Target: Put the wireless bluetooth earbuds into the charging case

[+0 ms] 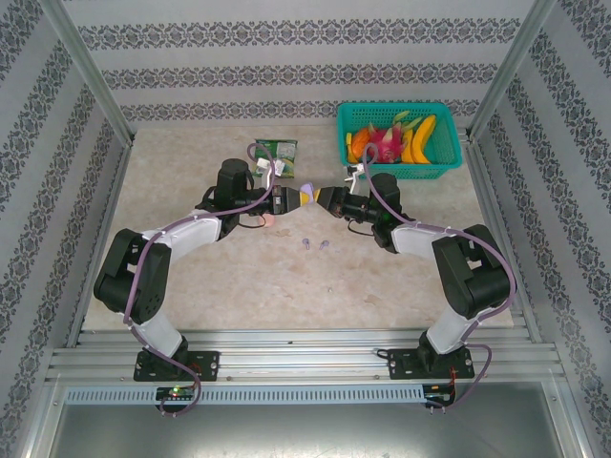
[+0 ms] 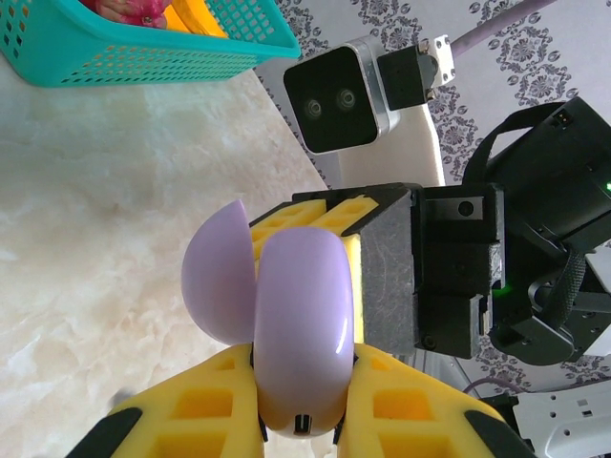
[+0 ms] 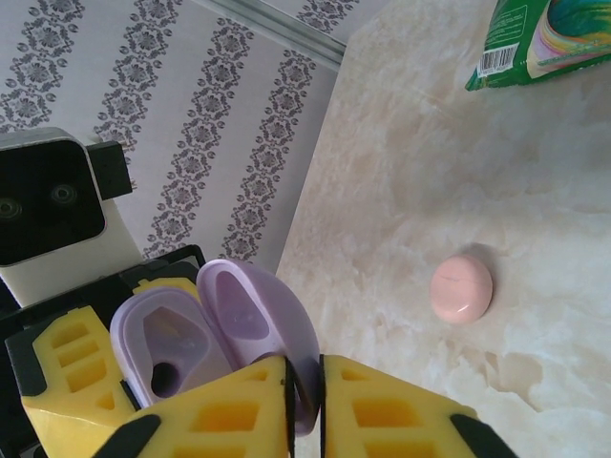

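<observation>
Lilac is the colour at the centre of the scene: the lilac charging case (image 1: 306, 196) is up in the air above the middle of the desk (image 1: 181, 172), held from both sides. The left arm (image 1: 181, 234) rises from its base at the near edge, bends at the elbow and stretches to the right with the wrist almost level. The right arm (image 1: 434, 243) makes the same shape in mirror and stretches to the left, so the two wrists face each other tip to tip.

The left jaws are closed tight on the body (image 2: 304, 324) of the case, with a yellow finger (image 2: 191, 410) on each side of it. The right jaws are almost together and pinch the edge of the lid (image 3: 253, 320), which stands open. From the right wrist camera the hollow inside of the body shows beside the lid.

Two lilac earbuds (image 1: 306, 243) lie on the desk just beside each other, a little nearer to the bases than the raised case and apart from both arms. A pink round case (image 3: 462, 287), shut, lies on the desk near the left wrist.

At the far side lie a green packet (image 1: 276, 150) and, toward the right corner, a turquoise basket (image 1: 396, 175) with bananas and other fruit.
</observation>
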